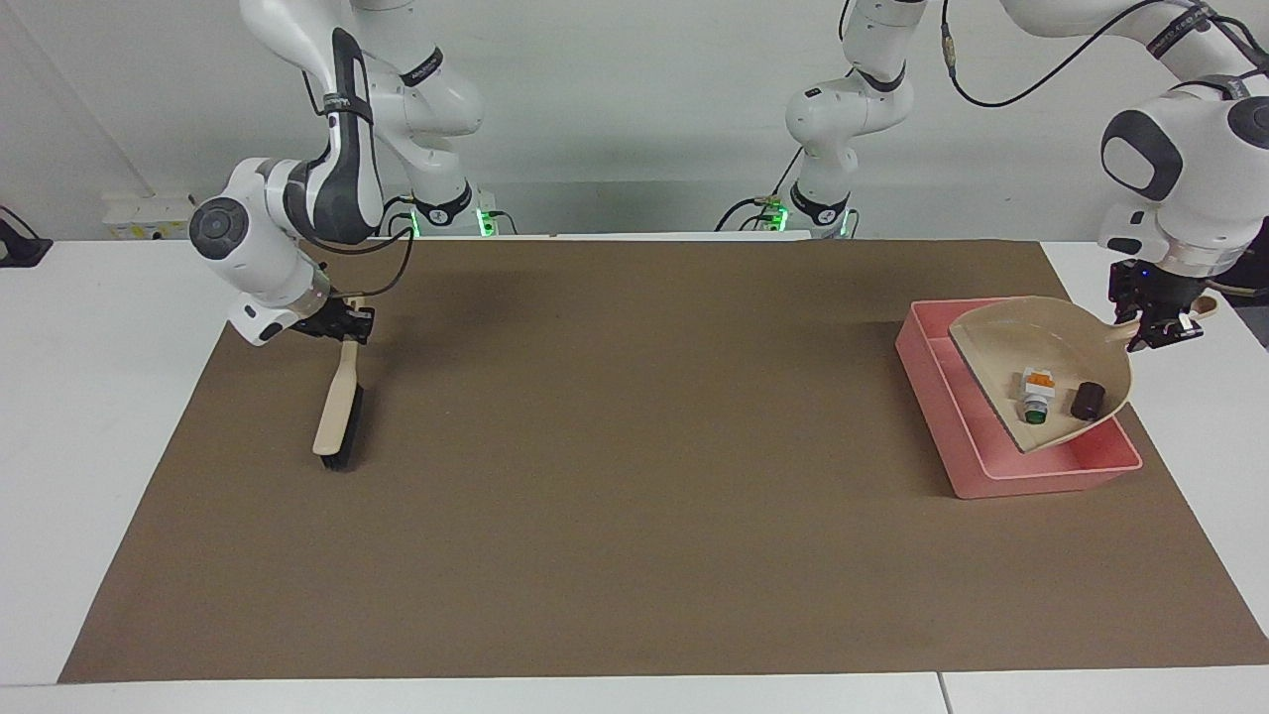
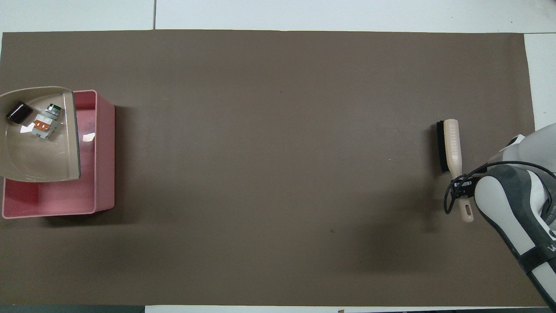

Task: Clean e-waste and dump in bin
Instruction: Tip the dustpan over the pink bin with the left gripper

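Note:
My left gripper (image 1: 1158,327) is shut on the handle of the beige dustpan (image 1: 1031,345), held in the air over the pink bin (image 1: 942,416). In the pan lie the white e-waste bit with a green end (image 1: 1036,392) and the dark block (image 1: 1087,400). In the overhead view the dustpan (image 2: 34,161) covers part of the bin (image 2: 102,174); the white bit (image 2: 43,123) and dark block (image 2: 18,112) show in it, and the left gripper is out of view. My right gripper (image 1: 342,325) is shut on the handle of a beige brush (image 1: 337,412), also seen overhead (image 2: 451,145), at the right arm's end of the mat.
A brown mat (image 1: 634,476) covers the white table (image 1: 99,397). The bin stands at the left arm's end of the mat, near its edge.

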Robot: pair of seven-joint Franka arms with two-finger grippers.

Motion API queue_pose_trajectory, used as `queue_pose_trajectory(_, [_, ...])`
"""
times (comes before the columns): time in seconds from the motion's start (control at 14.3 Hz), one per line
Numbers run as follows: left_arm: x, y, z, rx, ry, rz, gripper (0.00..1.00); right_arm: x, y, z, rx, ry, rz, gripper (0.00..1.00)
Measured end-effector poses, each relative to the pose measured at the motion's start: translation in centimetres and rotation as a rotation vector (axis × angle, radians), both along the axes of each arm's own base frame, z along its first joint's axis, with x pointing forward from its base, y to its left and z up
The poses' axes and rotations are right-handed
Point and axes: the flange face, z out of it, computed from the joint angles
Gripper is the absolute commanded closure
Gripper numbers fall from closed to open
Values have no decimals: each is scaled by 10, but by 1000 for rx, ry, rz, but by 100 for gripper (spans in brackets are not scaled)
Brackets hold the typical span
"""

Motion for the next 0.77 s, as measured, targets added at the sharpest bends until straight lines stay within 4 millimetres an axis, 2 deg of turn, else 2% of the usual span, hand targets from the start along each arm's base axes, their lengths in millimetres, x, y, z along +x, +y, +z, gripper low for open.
queue_pose_trajectory(0.14, [4,-8,-6,91,29,-36,100,-2,-1,-3,-3,7,1,100])
queue_pose_trajectory(0.35, [7,-41,-26,184,55,-54,100,-4,-2,-5,-9,15,5,100])
queue_pose_trajectory(0.49, [6,-46,-32,213,70,-69,100,-5,-3,-5,-10,16,6,99])
queue_pose_trajectory(0.77, [7,-57,-27,274,81,-107,100,-5,-3,-6,-11,16,5,79])
